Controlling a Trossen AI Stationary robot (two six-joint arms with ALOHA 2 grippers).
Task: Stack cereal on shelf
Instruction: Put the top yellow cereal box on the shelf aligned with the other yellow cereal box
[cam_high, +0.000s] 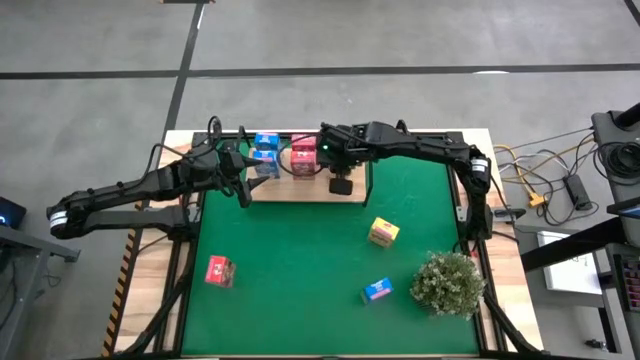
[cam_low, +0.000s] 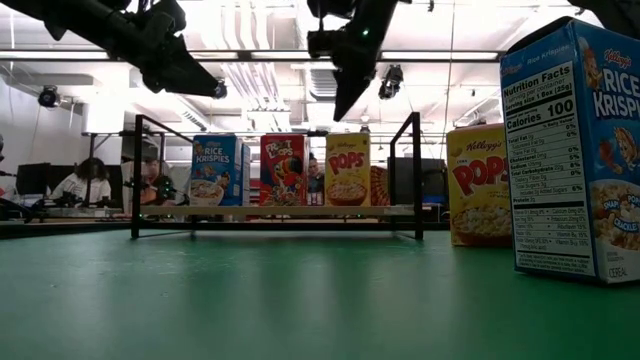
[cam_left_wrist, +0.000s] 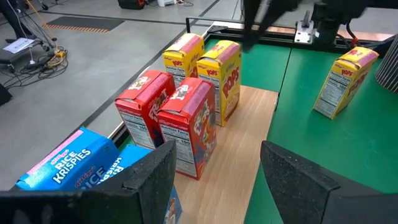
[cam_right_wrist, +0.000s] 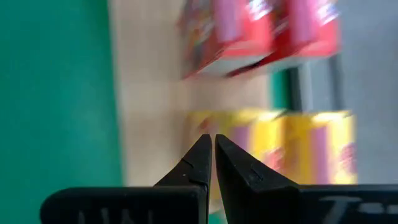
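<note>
Six cereal cartons (cam_left_wrist: 186, 121) stand paired by colour on the shelf (cam_high: 300, 188) at the far edge; three remain loose on the green surface (cam_high: 300, 260). Left gripper (cam_left_wrist: 214, 180), jaws open and empty, and right gripper (cam_right_wrist: 208, 163), jaws closed and empty, hover above the shelf.

Two dark, near-black arms built of slim tubular links and chunkier joint housings, with black cables looping along the left arm (cam_high: 140, 190) near its wrist and a pale band near its base. A small green light glowing on the wrist block of the right arm (cam_high: 420, 148). Left gripper (cam_left_wrist: 214, 177) with broad, matte black, blocky fingers; right gripper (cam_right_wrist: 208, 163) with black fingers tapering to sharp points above a flat black crossbar.
</note>
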